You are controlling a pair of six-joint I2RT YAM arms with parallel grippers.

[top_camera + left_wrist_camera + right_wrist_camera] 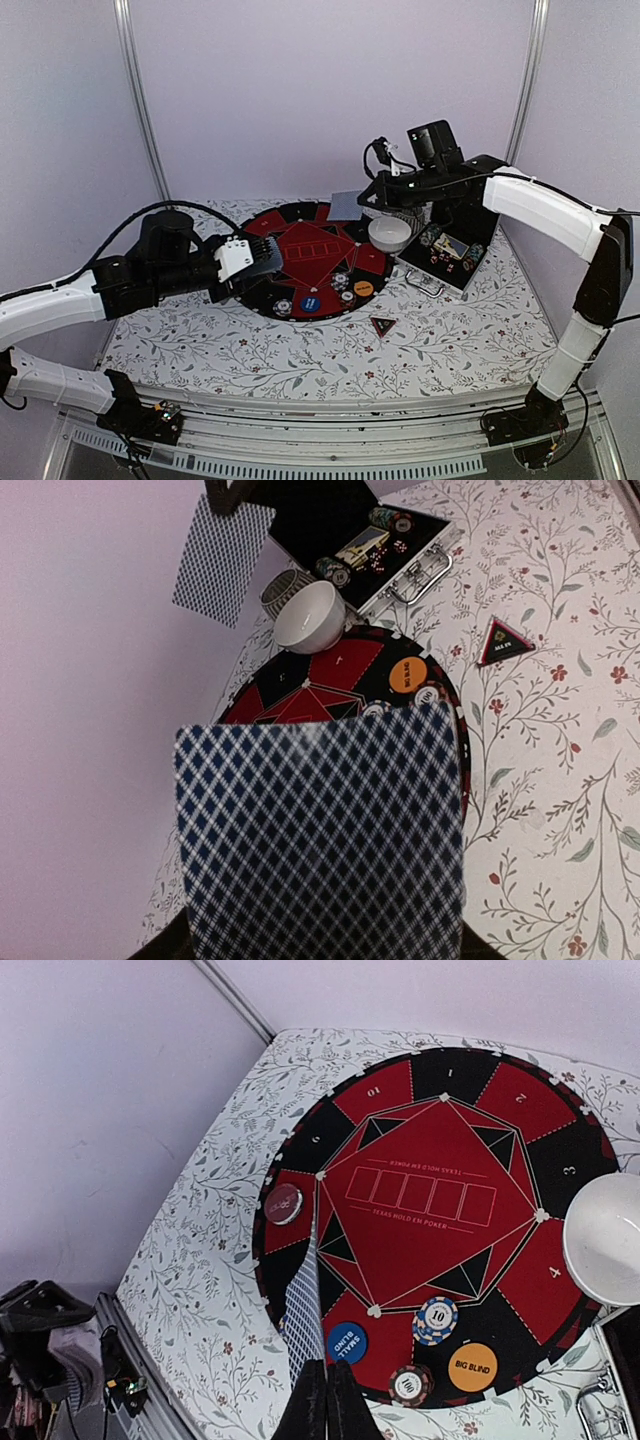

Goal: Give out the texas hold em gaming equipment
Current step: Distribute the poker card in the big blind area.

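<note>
Above the round mat (305,250) on the flowered surface (450,330), the left tool (256,262) grasps a deck of cards by its two sides and the right tool (325,1400) is clenched on a single card (303,1310) — the latter likely light, thin, bendy and slick — best pinched firmly near one edge.

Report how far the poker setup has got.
Done: three chips, the blue disc and orange disc lie on the round mat. In hand: the left jaws hold a deck of cards, the right jaws a single card. Left: spare chips in the case, the triangle marker off the mat.
</note>
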